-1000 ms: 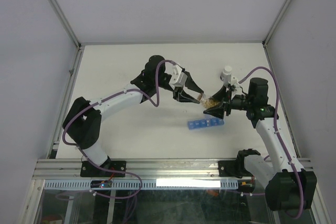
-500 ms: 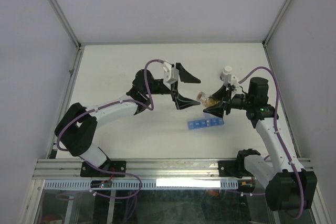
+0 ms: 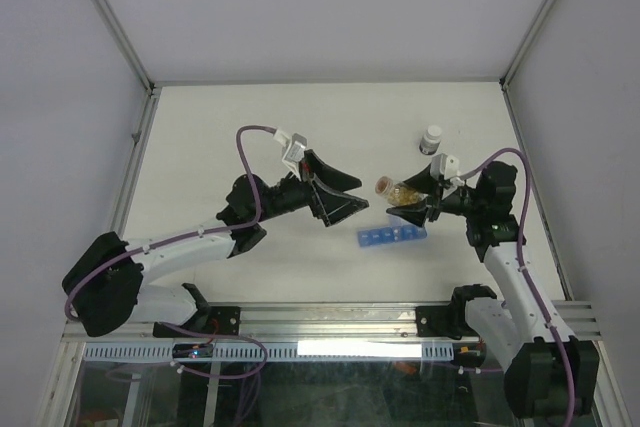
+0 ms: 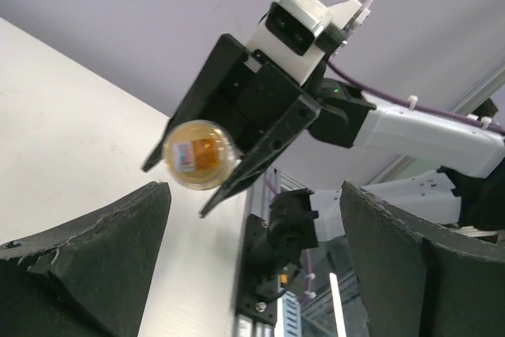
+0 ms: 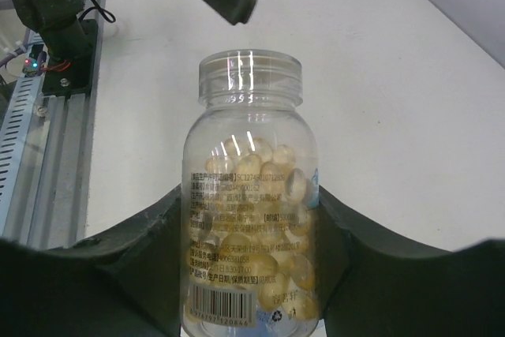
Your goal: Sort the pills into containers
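**At mid-table: bottle held by one gripper, the other withdrawn**

On the white table, the left gripper stands wide open and empty, near the clear bottle but not touching it. A second ago its fingers met the bottle's cap; it has since drawn back leftward. The right gripper clamps the tilted bottle, raised close to the blue pill organizer. The pills lie inside the bottle.

Pills: pale amber, rounded, heaped in lower half of clear capped bottle held tilted off bench. Containers: translucent-blue organizer, single row of square compartments, flat on bench, near bottle.
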Controlling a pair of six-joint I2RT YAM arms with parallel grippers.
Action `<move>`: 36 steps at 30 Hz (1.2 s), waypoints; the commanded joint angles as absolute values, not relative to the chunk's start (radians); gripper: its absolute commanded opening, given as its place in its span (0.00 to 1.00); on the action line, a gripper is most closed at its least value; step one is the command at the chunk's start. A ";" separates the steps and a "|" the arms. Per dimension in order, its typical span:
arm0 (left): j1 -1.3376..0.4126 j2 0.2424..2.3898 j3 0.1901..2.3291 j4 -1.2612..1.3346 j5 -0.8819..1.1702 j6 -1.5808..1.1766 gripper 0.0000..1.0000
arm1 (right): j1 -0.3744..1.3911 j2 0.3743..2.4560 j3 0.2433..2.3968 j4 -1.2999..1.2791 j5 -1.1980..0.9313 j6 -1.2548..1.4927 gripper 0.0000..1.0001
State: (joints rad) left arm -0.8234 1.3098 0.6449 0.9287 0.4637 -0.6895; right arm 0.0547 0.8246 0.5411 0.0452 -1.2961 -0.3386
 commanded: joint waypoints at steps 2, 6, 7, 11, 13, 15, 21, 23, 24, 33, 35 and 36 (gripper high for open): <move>-0.904 1.203 0.723 0.738 0.218 -0.673 0.91 | 0.035 0.833 0.483 0.451 -1.266 -0.101 0.00; -0.918 1.217 0.756 0.672 0.145 -0.681 0.91 | 0.022 0.822 0.456 0.556 -1.266 -0.013 0.00; -0.922 1.227 0.764 0.666 0.134 -0.693 0.90 | 0.021 0.820 0.456 0.557 -1.266 -0.011 0.00; -0.939 1.275 0.802 0.655 0.104 -0.700 0.84 | 0.017 0.817 0.454 0.558 -1.269 -0.005 0.00; -0.943 1.297 0.830 0.646 0.098 -0.696 0.81 | 0.018 0.815 0.454 0.557 -1.270 -0.003 0.00; -0.946 1.322 0.855 0.643 0.107 -0.699 0.80 | 0.017 0.815 0.455 0.557 -1.273 -0.001 0.00; -0.960 1.384 0.914 0.635 0.136 -0.708 0.76 | 0.018 0.815 0.455 0.555 -1.273 0.000 0.00; -0.964 1.397 0.922 0.635 0.139 -0.710 0.74 | 0.018 0.815 0.455 0.554 -1.275 0.000 0.00; -0.966 1.403 0.926 0.635 0.141 -0.711 0.73 | 0.018 0.815 0.455 0.554 -1.273 0.000 0.00; -0.985 1.422 0.942 0.635 0.143 -0.705 0.64 | 0.017 0.816 0.459 0.535 -1.274 -0.013 0.00; -0.987 1.422 0.946 0.634 0.148 -0.706 0.61 | 0.017 0.816 0.459 0.534 -1.274 -0.014 0.00; -0.988 1.421 0.952 0.631 0.150 -0.704 0.60 | 0.017 0.815 0.458 0.533 -1.274 -0.014 0.00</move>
State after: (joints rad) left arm -0.9760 1.4216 0.8955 0.6056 0.1364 -0.6975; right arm 0.0235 0.8322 0.4465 0.4957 -1.2758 -0.0151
